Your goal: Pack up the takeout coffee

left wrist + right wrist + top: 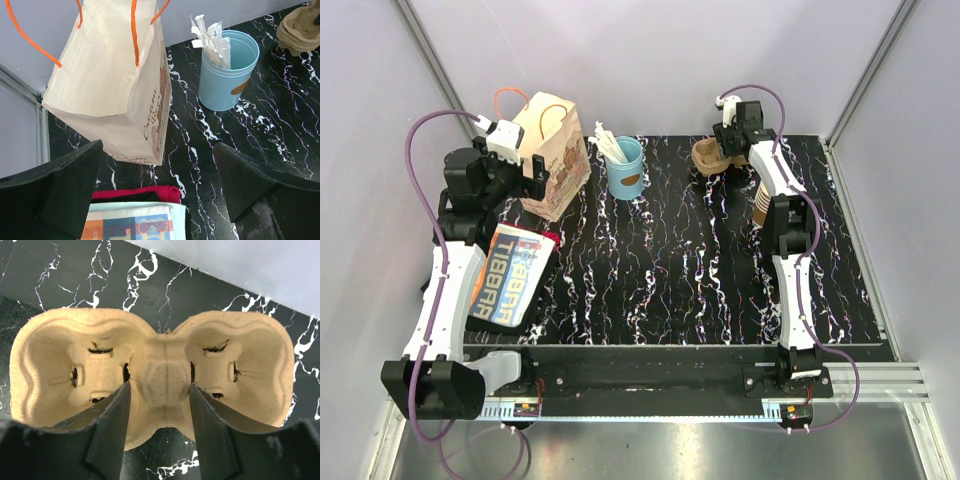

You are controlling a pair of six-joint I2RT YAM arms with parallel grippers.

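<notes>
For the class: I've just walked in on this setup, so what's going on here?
The right pincer sits over a tan pulp two-cup carrier at the back of the table, fingers straddling its middle ridge; whether it is clamped is unclear. The left pincer hangs wide open beside the open paper bag. I can't spot a lidded coffee cup.

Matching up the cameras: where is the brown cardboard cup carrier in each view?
Top external: cup carrier at the far edge, right of centre.
Left wrist: cup carrier in the top right corner, right of the blue cup.
Right wrist: cup carrier fills the middle, right gripper astride its central ridge.
Shared landmark: the black marbled table.
</notes>
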